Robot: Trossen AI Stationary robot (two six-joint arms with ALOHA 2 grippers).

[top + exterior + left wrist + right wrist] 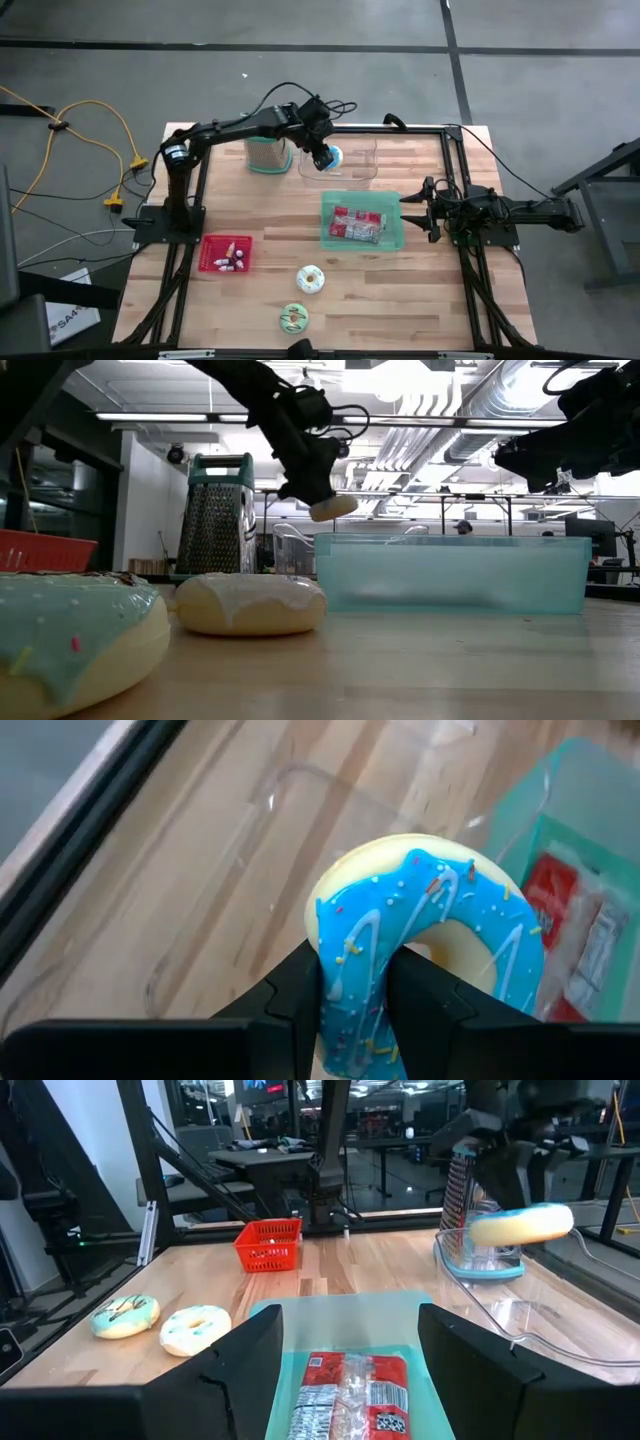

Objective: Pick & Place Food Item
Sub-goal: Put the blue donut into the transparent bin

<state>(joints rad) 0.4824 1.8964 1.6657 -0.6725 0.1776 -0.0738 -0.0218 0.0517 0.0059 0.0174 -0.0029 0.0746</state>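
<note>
A blue-frosted donut [430, 920] with sprinkles hangs in the air with my left gripper [355, 1010] shut on it. It is over the clear plastic container [355, 165] at the table's far middle. The low view shows the donut [333, 507] well above the table, and the right wrist view shows the donut [520, 1225] roughly level. My right gripper [350, 1380] waits open at the table's right side, beside the teal bin [330, 205] that holds red snack packets. My left gripper pinches the near section of the donut's ring [355, 955]. One finger [425, 995] stands at the hole and the other finger [295, 985] on the outer rim. The fingers slant down from the table's left. The donut is lifted clear, frosting up.
A metal grater [268, 155] stands just left of the clear container. Near the front lie a red basket [226, 253] with small items, a white-frosted donut [311, 279] and a green-frosted donut [293, 318]. Bare wood lies between the bin and the basket.
</note>
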